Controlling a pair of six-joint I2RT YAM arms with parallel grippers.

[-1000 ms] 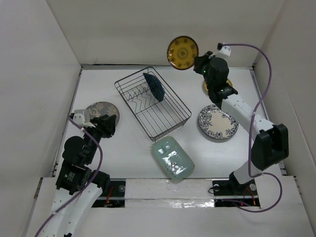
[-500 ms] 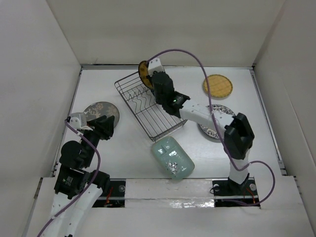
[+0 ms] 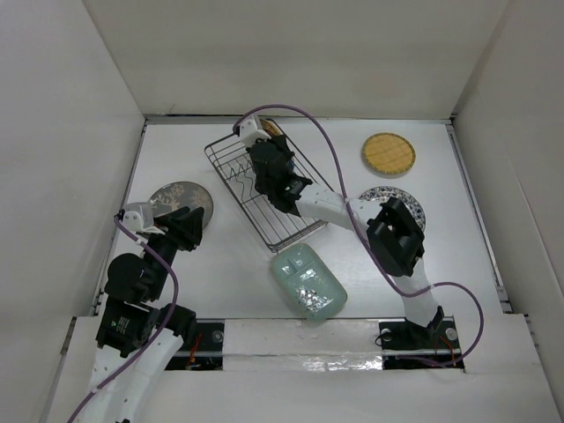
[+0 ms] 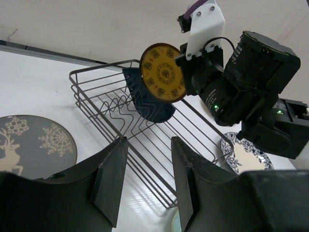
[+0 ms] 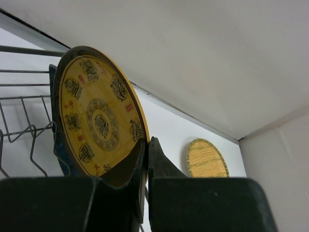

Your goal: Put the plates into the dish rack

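**Mia:** So, where is the yellow plate with the pictures [image 5: 99,118] right now?

**Tom:** Up in the air, standing on its edge, over the far end of the dish rack [image 3: 284,222]. It is just beside the dark blue plate [image 4: 147,107] that stands in the rack.

**Mia:** Who holds it?

**Tom:** The right gripper [image 5: 147,143]. Its two fingers [image 5: 130,169] are squeezed tight on the side rim of the plate.

**Mia:** Is that a good place to hold?

**Tom:** I think so. A plate is hard and does not bend, so the thin rim is the only part the fingers fit around. But it looks smooth and slippery, and a grip on one edge could let it swing or slide out.

**Mia:** Can it break?

**Tom:** Probably, if it drops or bangs the blue one. The rack is hard metal too. It should go down slowly between the tines [image 4: 120,107].

**Mia:** And the left gripper [image 4: 147,176]?

**Tom:** Its fingers are apart and hold nothing. It hangs near the grey plate [image 4: 34,145], which lies flat on the table [image 3: 229,264]. That one needs a finger under its rim, and I guess that is tricky.
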